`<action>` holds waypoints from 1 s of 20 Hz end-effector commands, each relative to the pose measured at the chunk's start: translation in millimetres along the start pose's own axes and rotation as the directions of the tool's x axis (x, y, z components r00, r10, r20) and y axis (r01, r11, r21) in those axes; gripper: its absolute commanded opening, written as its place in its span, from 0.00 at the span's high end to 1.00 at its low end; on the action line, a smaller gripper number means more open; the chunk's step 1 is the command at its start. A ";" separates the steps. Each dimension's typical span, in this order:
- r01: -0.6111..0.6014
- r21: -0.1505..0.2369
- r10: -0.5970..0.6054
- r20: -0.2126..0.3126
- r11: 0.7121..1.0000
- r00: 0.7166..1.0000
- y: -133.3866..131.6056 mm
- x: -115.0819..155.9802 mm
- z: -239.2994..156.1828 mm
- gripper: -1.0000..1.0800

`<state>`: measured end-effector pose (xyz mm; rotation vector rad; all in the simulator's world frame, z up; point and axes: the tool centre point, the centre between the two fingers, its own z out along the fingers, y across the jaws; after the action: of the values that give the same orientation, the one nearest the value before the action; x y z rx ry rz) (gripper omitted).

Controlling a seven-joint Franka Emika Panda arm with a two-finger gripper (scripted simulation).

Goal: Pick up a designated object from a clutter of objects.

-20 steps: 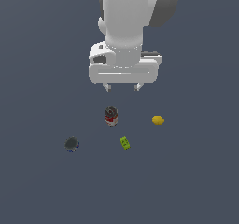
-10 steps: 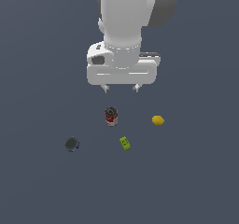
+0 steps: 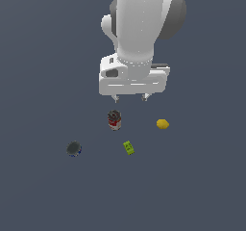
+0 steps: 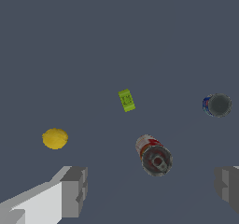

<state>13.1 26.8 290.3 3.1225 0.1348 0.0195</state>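
**Lemon Not Grabbed Yet**

While the yellow lump [image 3: 163, 124] sits on the gray floor, I see it lies off toward the exterior view's right, well apart from the other small things. The green block lies nearest to it, the dark can with the red band [image 3: 114, 120] stands a bit farther, and the dark round disc [image 3: 73, 148] is the farthest away.

I think I am only at the reaching step. My claw [image 3: 130, 98] hangs high, more over the can than over the lump. Next I need to slide it across until it is over the lump, then go down.

My claw is wide open. It holds nothing and touches nothing.
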 end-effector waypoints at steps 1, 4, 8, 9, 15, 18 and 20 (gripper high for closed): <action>0.031 -0.004 -0.031 0.002 1.000 1.000 -12.4 2.0 14.9 0.04; 0.079 -0.010 -0.079 0.003 0.997 0.997 -31.8 3.9 37.9 0.04; 0.161 -0.015 -0.161 0.006 0.987 0.987 -65.7 3.0 76.3 0.04; 0.184 -0.015 -0.184 0.006 0.983 0.983 -75.7 1.7 87.3 0.04; 0.319 -0.007 -0.319 0.007 0.948 0.948 -133.2 -13.8 148.2 0.04; 0.369 0.001 -0.369 0.007 0.930 0.930 -155.0 -23.4 170.4 0.04; 0.395 0.006 -0.395 0.006 0.919 0.919 -166.8 -29.5 182.2 0.04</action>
<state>-23.1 178.8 114.6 3.0381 0.7262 0.0014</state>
